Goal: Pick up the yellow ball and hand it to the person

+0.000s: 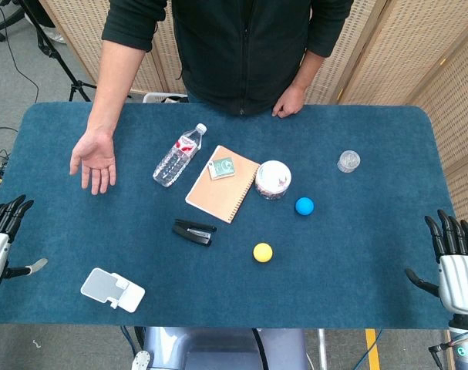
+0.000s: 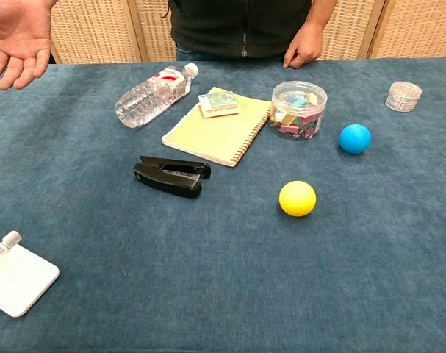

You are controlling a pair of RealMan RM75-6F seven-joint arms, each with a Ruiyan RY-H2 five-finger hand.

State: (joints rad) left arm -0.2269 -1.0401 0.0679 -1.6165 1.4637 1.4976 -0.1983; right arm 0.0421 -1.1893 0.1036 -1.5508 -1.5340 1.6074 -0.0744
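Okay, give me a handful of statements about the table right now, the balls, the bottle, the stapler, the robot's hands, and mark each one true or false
1. The yellow ball lies nearer the robot than the blue ball. True.
2. The water bottle stands upright. False: it lies on its side, beside the notebook.
3. The right hand holds the yellow ball. False: it holds nothing, fingers spread, at the table's edge; the left hand is also empty.
4. The person's hand rests palm up on the table. True.
5. The black stapler sits on the notebook. False: it lies on the cloth, on the robot's side of the notebook.
6. A small card box rests on the notebook. True.
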